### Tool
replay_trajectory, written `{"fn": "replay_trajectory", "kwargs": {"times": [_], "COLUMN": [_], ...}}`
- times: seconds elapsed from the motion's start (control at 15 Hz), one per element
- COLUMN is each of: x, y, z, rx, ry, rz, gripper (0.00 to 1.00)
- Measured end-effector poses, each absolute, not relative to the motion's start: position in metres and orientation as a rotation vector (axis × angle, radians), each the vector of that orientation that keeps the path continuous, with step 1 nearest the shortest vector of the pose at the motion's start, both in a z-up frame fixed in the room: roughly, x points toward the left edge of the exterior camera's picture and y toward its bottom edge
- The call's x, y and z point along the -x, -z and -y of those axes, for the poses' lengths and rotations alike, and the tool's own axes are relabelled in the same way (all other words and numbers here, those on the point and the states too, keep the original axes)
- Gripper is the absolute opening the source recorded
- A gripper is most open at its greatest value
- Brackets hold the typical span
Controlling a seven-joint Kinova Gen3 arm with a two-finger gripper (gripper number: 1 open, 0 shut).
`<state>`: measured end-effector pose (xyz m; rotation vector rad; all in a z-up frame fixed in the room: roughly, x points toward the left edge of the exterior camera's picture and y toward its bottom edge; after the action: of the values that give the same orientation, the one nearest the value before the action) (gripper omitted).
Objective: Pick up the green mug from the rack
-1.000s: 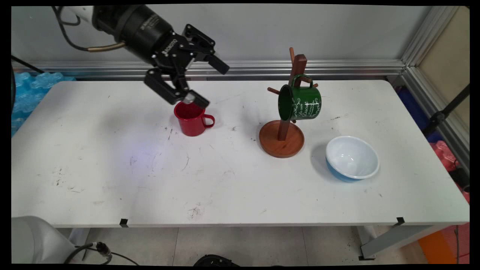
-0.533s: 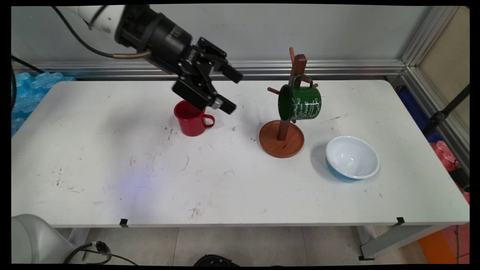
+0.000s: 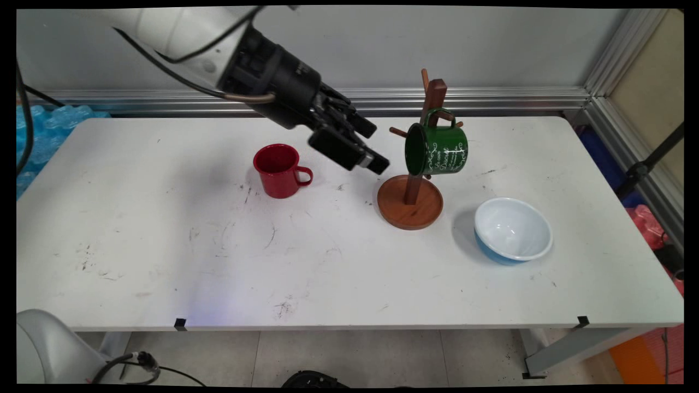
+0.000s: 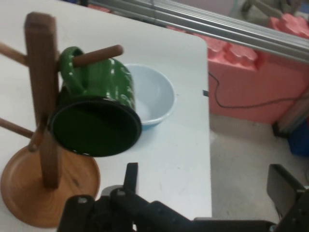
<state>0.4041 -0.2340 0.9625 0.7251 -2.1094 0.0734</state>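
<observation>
My gripper [image 3: 377, 148] hangs open and empty above the table, between a red mug [image 3: 278, 170] on its left and a wooden mug tree [image 3: 412, 188] on its right. A green mug [image 3: 437, 149] with white lettering hangs by its handle from one of the tree's pegs, its mouth turned toward the gripper. In the hand view the green mug [image 4: 94, 113] and the tree's post [image 4: 42, 92] fill the left side, just beyond the spread fingers [image 4: 131, 175]. The gripper [image 4: 207, 174] touches nothing.
A bowl [image 3: 513, 229], blue outside and white inside, stands right of the tree's round base; in the hand view the bowl [image 4: 157, 94] lies behind the green mug. The table's right edge [image 4: 208, 121] drops to the floor. Blue packs [image 3: 49, 123] lie behind the far left corner.
The gripper has swung right, from overlapping the red mug's rim in the main view to beside the mug tree, staying open. The red mug stands uncovered in the same place.
</observation>
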Motion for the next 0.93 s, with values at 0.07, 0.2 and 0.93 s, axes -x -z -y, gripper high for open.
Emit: {"fn": "replay_trajectory", "kwargs": {"times": [0.07, 0.2, 0.93], "x": [-0.399, -0.392, -0.352], "y": [-0.96, -0.956, -0.935], "z": [0.236, 0.24, 0.255], "rx": [-0.762, -0.833, -1.099], "ry": [-0.078, -0.09, -0.086], "rz": [2.099, 2.079, 1.973], "gripper": [1.0, 1.0, 1.0]}}
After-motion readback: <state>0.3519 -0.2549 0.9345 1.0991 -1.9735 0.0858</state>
